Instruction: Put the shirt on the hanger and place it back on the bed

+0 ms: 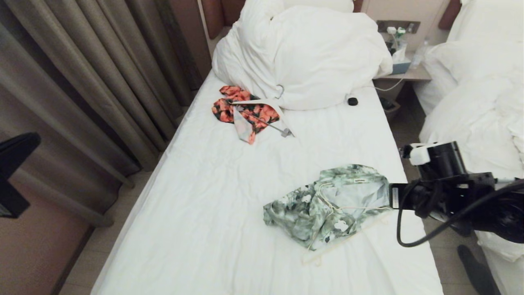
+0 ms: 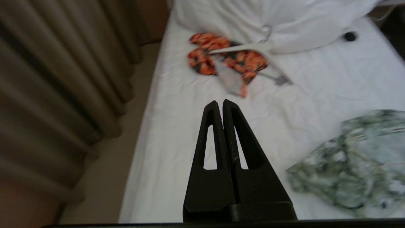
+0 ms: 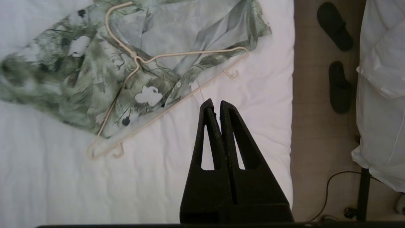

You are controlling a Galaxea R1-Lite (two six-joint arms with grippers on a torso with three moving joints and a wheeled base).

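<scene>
on the bed [image 1: 229, 213], toward its right edge, the shirt [image 1: 327, 205] is lying crumpled with the hanger [image 3: 164, 95] resting on top, its long bar running diagonally and its hook [image 3: 110, 12] pointing toward the shirt's collar. bare sheet is lying open to the left. the left gripper [image 2: 220, 104] is hovering with fingers pressed together, holding nothing. the right gripper [image 3: 215, 106] is hanging over the bed's right edge, fingers likewise pressed together and empty. the collar label's writing is unreadable.
</scene>
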